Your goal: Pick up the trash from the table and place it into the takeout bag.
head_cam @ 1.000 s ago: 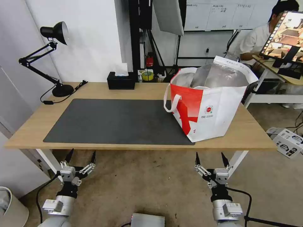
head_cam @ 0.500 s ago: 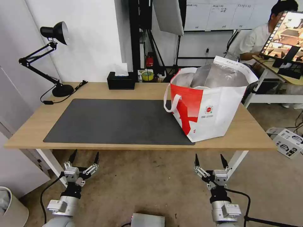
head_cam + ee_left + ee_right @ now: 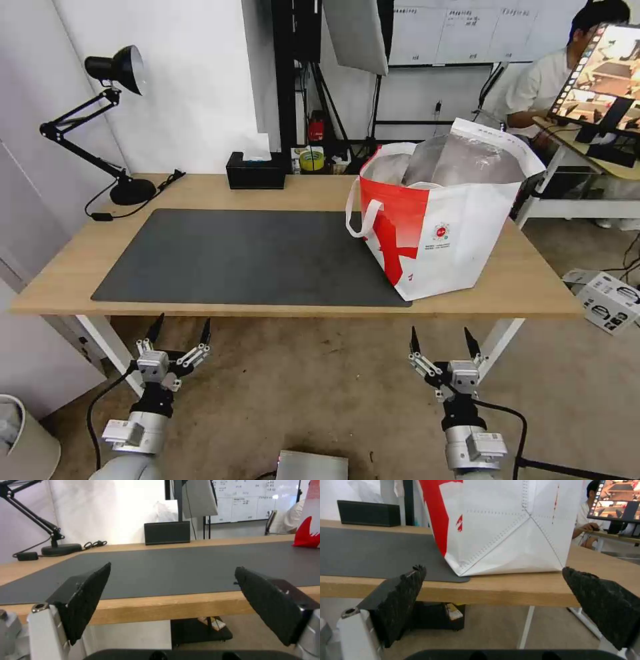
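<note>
The takeout bag [image 3: 447, 227] stands upright and open on the right part of the table [image 3: 520, 280], its red panel toward the dark grey mat [image 3: 247, 253] and its foil lining showing. The trash is out of view; the mat's surface is bare. My left gripper [image 3: 183, 323] hangs open below and in front of the table's front edge, left of centre; the left wrist view looks between its fingers [image 3: 86, 592] across the mat. My right gripper [image 3: 440, 333] is open too, below the front edge under the bag. The right wrist view shows the bag [image 3: 506, 530] close ahead.
A black desk lamp [image 3: 113, 73] and a black tissue box [image 3: 255, 172] stand along the table's far edge. A white bin [image 3: 20, 440] sits on the floor at the left, and a cardboard box [image 3: 610, 300] at the right. A desk with a monitor [image 3: 600, 73] stands behind the bag.
The right gripper has sunk slightly in front of the table, the left one only drifting a little to the right. Nothing on the table has moved.
</note>
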